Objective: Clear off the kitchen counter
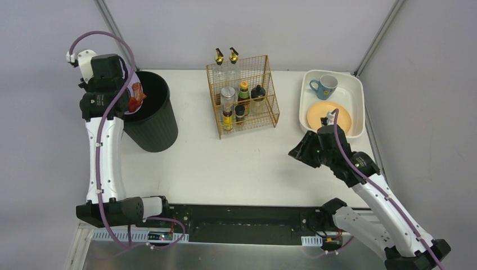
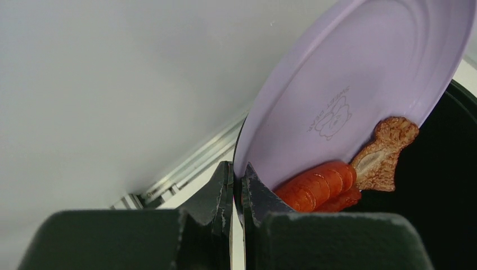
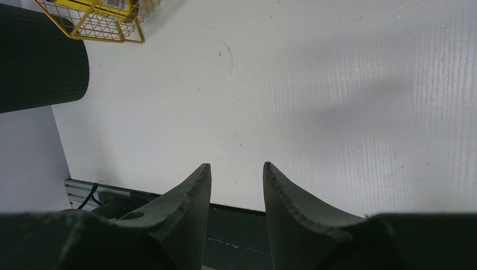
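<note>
Lengthwise left-right, kitchen counter (image 1: 225,163), black rail (image 1: 242,216) nearside

Counter (image 3: 315,84): matt white, fine ribbed grain, a few scuffs. Bin (image 1: 160,132) is matt black ribbed plastic; rack (image 1: 264,115) is thin gold wire, shiny. Plate (image 2: 349,84) is smooth lilac plastic with a soft sheen and a faint embossed mark; tub (image 1: 304,104) is smooth cream plastic, slightly glossy.

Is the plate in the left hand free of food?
No, a red-orange sausage piece and a brown bone-shaped scrap sit at the lower edge of the tilted lilac plate gripped by the left hand.
</note>
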`<state>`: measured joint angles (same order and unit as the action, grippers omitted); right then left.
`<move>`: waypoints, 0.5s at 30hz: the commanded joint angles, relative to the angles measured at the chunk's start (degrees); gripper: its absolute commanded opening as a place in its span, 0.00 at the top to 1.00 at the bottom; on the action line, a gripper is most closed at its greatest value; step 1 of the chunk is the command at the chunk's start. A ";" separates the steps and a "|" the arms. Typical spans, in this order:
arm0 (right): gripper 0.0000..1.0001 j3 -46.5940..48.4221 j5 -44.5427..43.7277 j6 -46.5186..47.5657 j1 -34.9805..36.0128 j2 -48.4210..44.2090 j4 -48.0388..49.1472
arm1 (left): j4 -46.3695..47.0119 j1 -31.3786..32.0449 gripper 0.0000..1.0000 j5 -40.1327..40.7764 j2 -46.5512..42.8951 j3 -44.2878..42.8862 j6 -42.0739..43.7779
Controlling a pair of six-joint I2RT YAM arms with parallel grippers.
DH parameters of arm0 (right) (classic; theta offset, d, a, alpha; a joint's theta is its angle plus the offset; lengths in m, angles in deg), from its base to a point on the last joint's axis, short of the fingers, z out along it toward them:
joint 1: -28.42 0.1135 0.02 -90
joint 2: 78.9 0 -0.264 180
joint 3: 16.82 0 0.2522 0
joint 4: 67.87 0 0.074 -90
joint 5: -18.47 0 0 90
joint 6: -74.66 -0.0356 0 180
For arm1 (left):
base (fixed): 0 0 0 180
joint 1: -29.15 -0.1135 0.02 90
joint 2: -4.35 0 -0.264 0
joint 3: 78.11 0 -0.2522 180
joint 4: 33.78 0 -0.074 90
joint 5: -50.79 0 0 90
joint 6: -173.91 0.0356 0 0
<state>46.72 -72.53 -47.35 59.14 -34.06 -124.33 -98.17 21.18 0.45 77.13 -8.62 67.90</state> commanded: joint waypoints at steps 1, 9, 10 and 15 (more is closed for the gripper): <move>0.58 -0.66 0.47 -0.41 -0.22 -0.96 1.31 | 13.55 4.69 1.00 11.68 -3.74 3.34 8.98; 0.58 -1.22 3.10 -0.75 -0.24 -1.05 2.03 | 28.75 12.81 1.00 20.05 -4.60 9.95 25.69; 0.58 -1.31 3.22 -0.81 -0.30 -1.11 2.09 | 31.42 13.75 1.00 21.17 -4.63 10.85 28.44; 0.58 -1.37 3.95 -0.88 -0.22 -0.61 2.39 | 51.15 18.94 1.00 27.48 -4.06 16.67 47.57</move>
<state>45.46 -69.95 -47.70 59.14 -34.47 -123.83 -70.08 36.61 19.13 74.31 4.86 96.64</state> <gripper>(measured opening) 0.419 0.041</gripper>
